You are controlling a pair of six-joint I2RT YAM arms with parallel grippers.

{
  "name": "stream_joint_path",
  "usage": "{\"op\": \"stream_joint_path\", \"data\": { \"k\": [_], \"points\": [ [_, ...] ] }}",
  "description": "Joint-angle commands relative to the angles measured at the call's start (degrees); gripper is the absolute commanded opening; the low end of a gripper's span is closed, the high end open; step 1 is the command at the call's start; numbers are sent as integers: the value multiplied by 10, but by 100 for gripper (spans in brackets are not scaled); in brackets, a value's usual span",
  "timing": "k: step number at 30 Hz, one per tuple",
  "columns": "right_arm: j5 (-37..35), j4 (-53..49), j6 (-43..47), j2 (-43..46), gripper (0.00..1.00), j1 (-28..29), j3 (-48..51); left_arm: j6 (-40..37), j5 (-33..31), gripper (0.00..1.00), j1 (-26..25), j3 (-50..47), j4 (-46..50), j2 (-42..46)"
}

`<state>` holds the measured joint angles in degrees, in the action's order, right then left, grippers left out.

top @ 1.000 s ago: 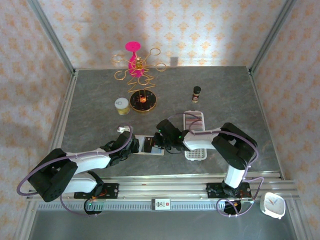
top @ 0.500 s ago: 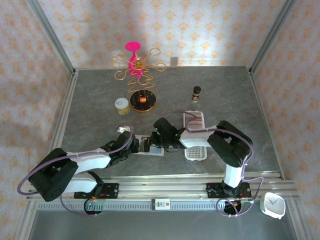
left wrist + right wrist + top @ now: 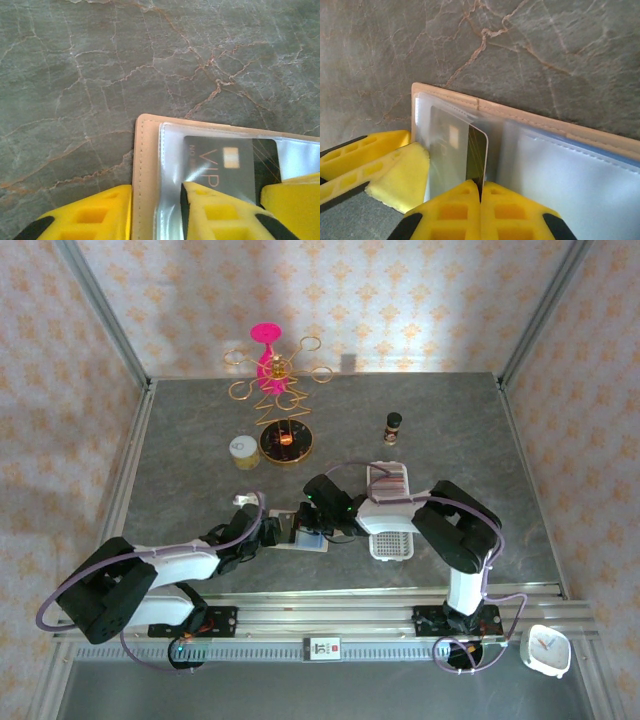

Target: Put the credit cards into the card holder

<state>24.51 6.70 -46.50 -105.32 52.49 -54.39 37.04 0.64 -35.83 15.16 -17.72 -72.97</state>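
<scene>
The beige card holder [image 3: 300, 533] lies open on the table between my two grippers. My right gripper [image 3: 481, 186] is shut on a dark credit card [image 3: 477, 152] lying tilted, its far part inside a clear sleeve [image 3: 445, 145] of the card holder [image 3: 530, 120]. My left gripper [image 3: 156, 200] has its jaws apart, one finger beside the holder's stitched left edge [image 3: 142, 165] and the other on the sleeve over the dark VIP card [image 3: 227, 157]. More credit cards [image 3: 388, 482] stand in the far end of the white tray [image 3: 392, 540].
Behind the work area stand a gold wire rack with a pink object behind it, a round dark dish [image 3: 286, 443], a small yellow jar [image 3: 243, 451] and a dark bottle [image 3: 393, 426]. The white tray lies just right of the right gripper [image 3: 318, 528].
My right gripper has moved left with the dark card, sliding it further into the sleeve. The left gripper's jaws have spread a little at the holder's edge.
</scene>
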Motion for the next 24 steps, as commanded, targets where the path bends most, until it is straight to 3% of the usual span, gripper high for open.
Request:
{"op": "stream_joint_path", "data": {
  "k": [1, 10, 18, 24],
  "points": [
    [1, -5, -11, -14, 1, 7, -13, 20, 94, 32, -8, -17, -18, -7],
    [-1, 1, -27, -11, 5, 8, -12, 22, 74, 34, -8, -26, -8, -1],
    [-62, -78, 8, 45, 28, 7, -4, 23, 75, 34, -7, -30, -10, 3],
    [-85, -115, 17, 76, 35, 8, 15, 25, 81, 34, -7, -33, -14, 4]
  ]
}}
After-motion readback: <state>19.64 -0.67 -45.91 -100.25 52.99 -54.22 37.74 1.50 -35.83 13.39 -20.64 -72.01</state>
